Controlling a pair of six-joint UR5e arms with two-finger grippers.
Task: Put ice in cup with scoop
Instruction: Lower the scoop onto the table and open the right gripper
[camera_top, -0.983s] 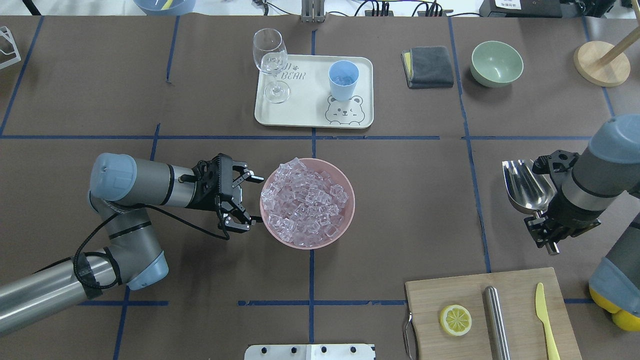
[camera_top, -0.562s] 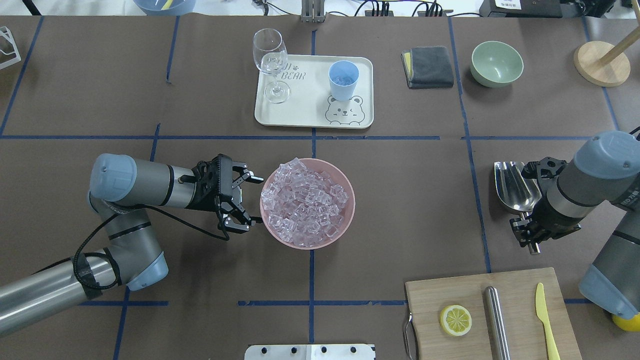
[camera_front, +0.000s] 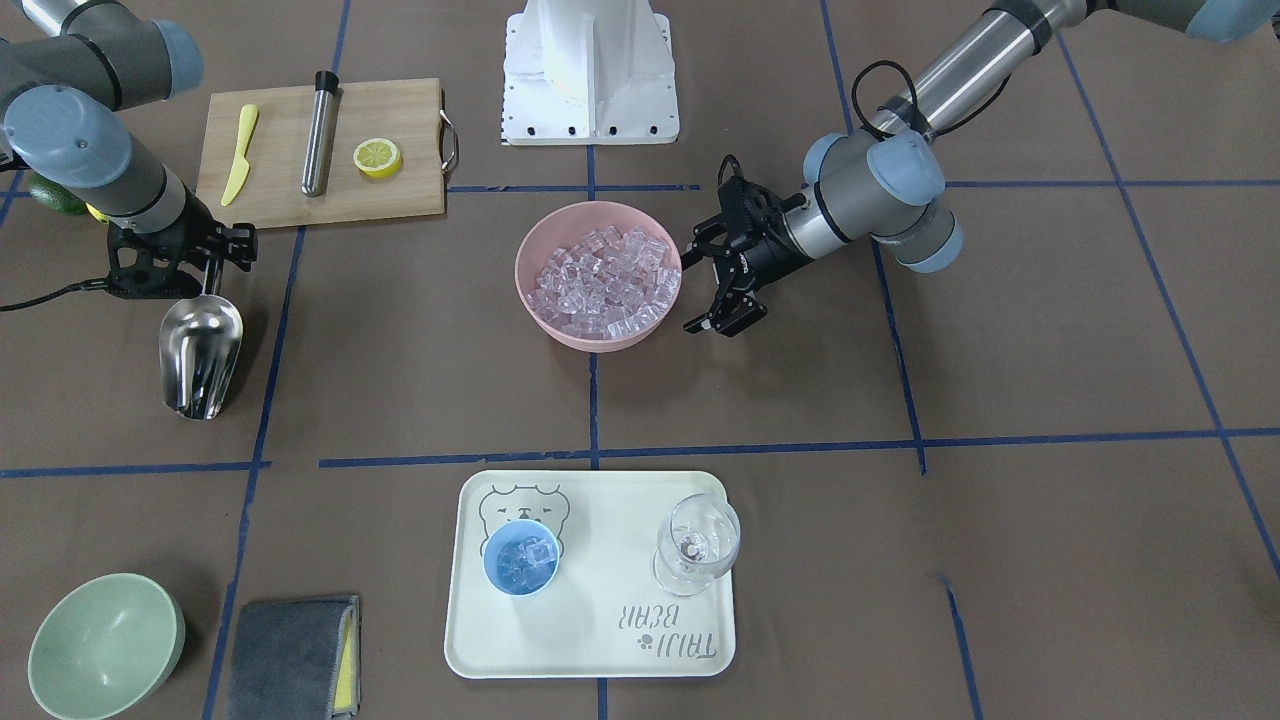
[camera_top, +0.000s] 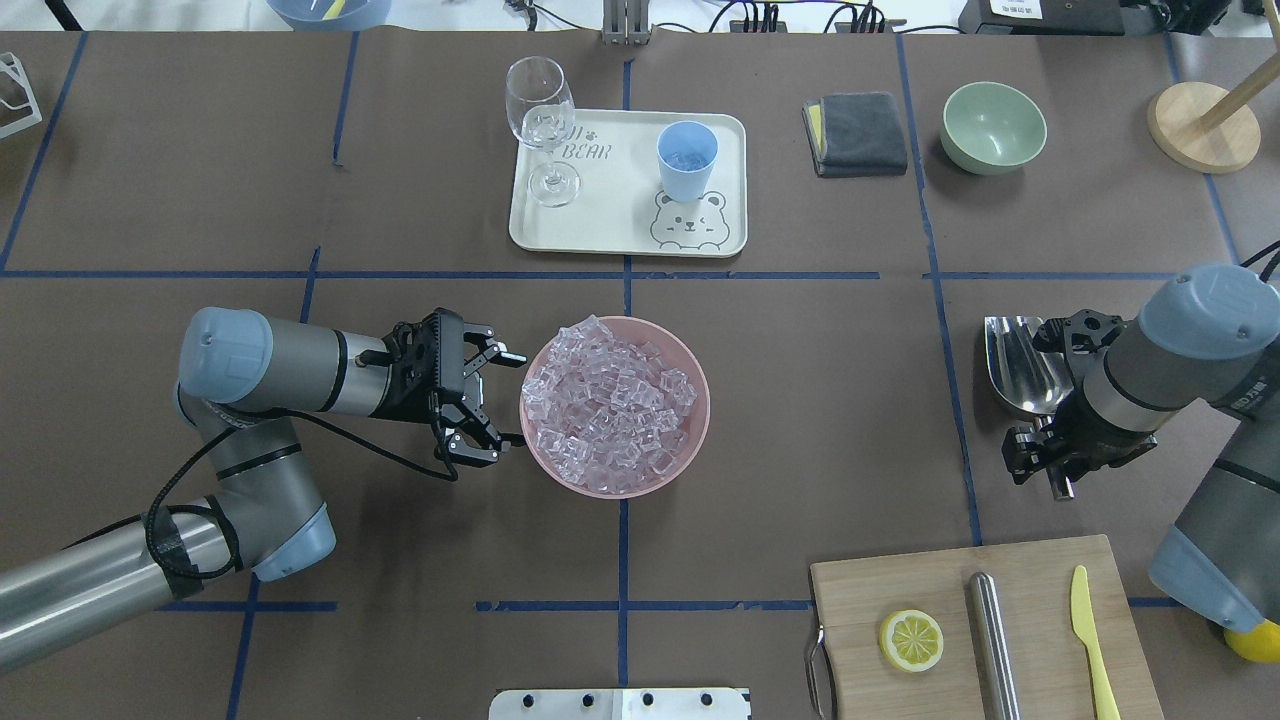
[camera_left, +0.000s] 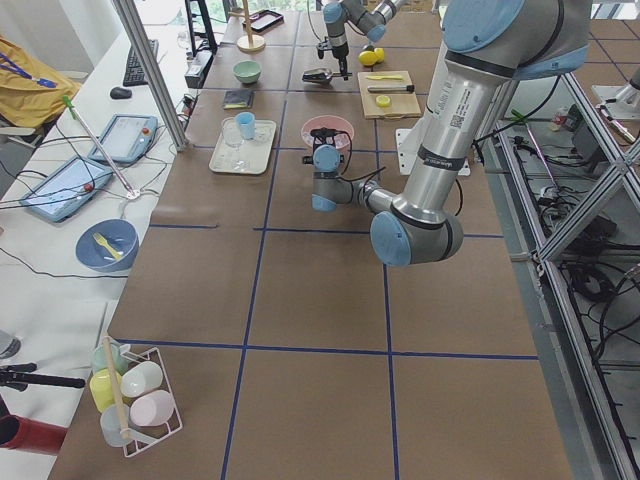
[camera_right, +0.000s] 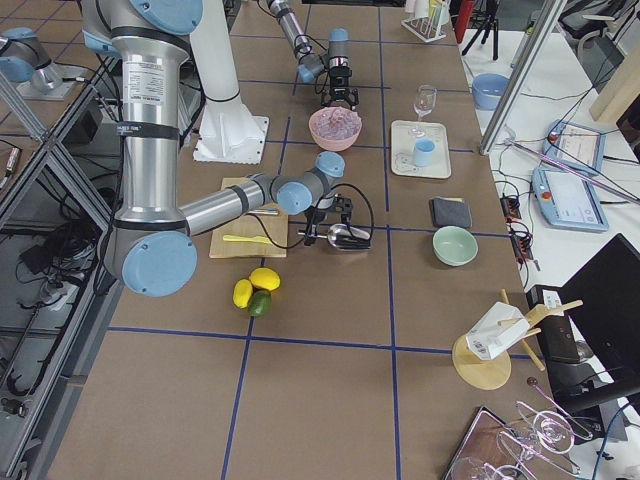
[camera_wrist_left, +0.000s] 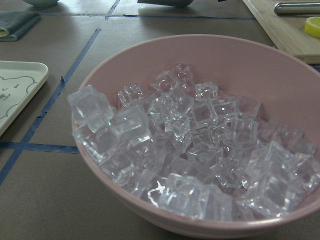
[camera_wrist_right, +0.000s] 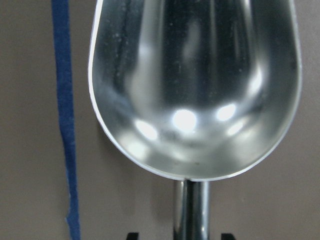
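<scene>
Two arms are showing in the front view, and I'm watching the right gripper (camera_front: 205, 278) setting the scoop (camera_front: 200, 350) down onto the table far out on its own side, well apart from the pink bowl (camera_front: 522, 262) of ice (camera_front: 600, 275). The cup (camera_front: 521, 560) is standing on the tray (camera_front: 600, 640) with cubes already lying in it. Overhead, I'm seeing the change: a second ago the scoop was hanging higher and tilted, and now it is lying low with its trough empty, which I'm taking as the tool being put away after a pour, not going back for more. The left gripper (camera_top: 500, 408) is waiting spread wide and empty just beside the bowl, unmoved. Side views are adding nothing finer. The left wrist camera is filling with heaped ice. The right one is showing the bare trough and the handle running down toward the jaws, which are opening and have let go of it.
</scene>
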